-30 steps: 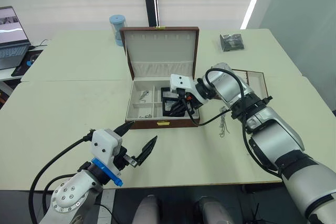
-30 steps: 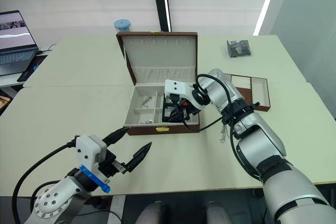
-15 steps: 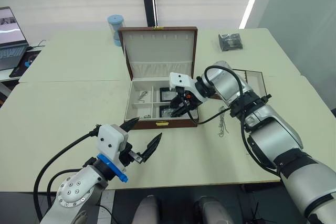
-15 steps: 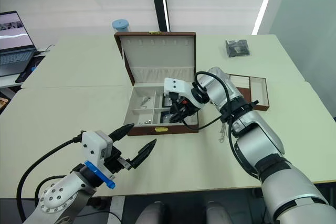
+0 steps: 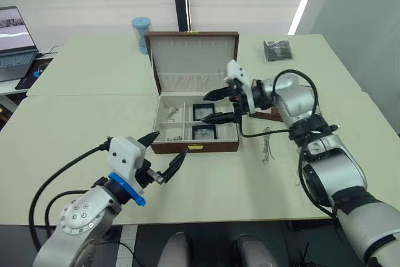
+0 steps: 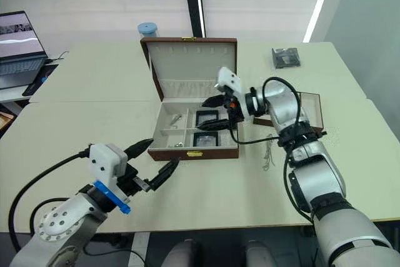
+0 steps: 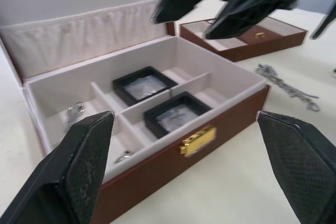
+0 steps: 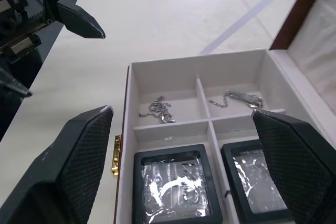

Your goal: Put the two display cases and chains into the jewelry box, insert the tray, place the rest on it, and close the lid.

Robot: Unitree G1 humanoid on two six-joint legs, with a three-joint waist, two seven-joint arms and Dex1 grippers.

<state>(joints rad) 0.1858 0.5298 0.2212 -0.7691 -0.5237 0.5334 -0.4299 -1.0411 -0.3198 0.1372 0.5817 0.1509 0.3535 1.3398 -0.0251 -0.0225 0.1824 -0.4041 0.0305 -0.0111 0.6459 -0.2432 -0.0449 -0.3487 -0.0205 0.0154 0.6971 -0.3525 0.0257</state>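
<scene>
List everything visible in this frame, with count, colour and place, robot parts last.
Reddish-brown jewelry box: 1, cream-lined, table centre, lid open upright.
Black square display cases: 2, clear centres, in the box's right compartments.
Short silvery chains: 2, in the box's left compartments.
Shallow brown tray: 1, table, right of the box.
Longer silvery chain: 1, table, in front of the tray.
Dark grey packet: 1, far right of table.
Pale blue cylinder: 1, behind the box.
Laptop: 1, far left.
Left gripper: open, before the box.
Right gripper: open, above the box.
</scene>
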